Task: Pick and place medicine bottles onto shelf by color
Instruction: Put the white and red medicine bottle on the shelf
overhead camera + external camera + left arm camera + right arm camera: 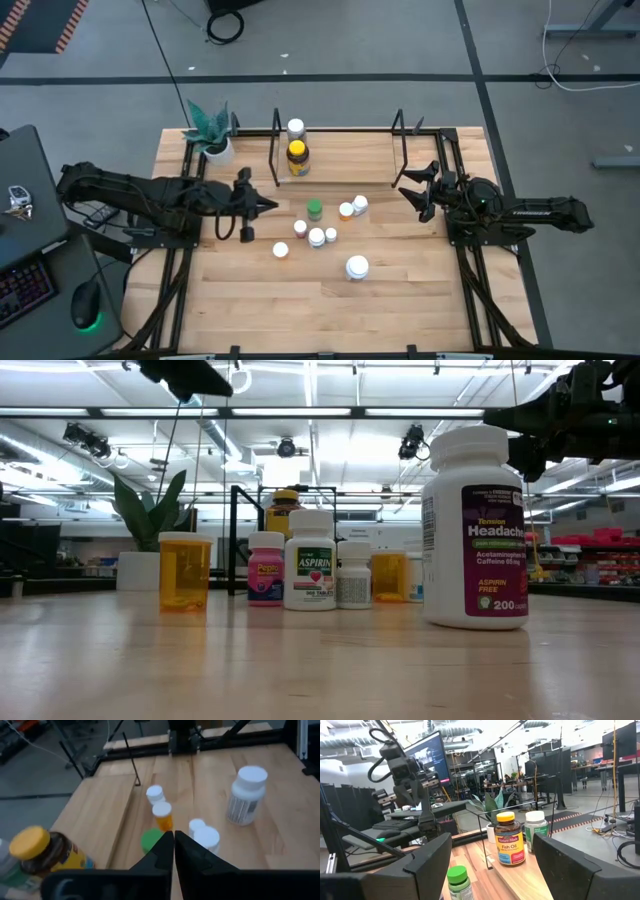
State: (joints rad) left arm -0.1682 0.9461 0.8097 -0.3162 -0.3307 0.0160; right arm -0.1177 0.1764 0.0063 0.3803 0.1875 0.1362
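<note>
Overhead arrangement, left to right. At the far left corner stands a potted plant, outside the work. The left gripper hangs over the table's left-centre with its fingers pressed together and nothing between them; in the left wrist view its closed tips point straight at the green-capped bottle, which stands just beyond them, with the orange bottle and several white-capped ones behind it. The shelf runs along the far edge between its two black end frames; at its left end stand the amber bottle with yellow lid and, just behind it, a white-capped bottle. The remaining medicine bottles stand upright in a loose cluster on the table in front of the shelf, their long axes vertical, so a grasp from the side across the body appears suitable. The large white bottle stands apart, nearest the table's front edge. At the right, the right gripper is held off the table by the shelf's right frame with fingers spread and empty. Judged from this layout, the left gripper is much the nearer to the green-capped bottle, which lies directly to its right; it would need to open before advancing.
</note>
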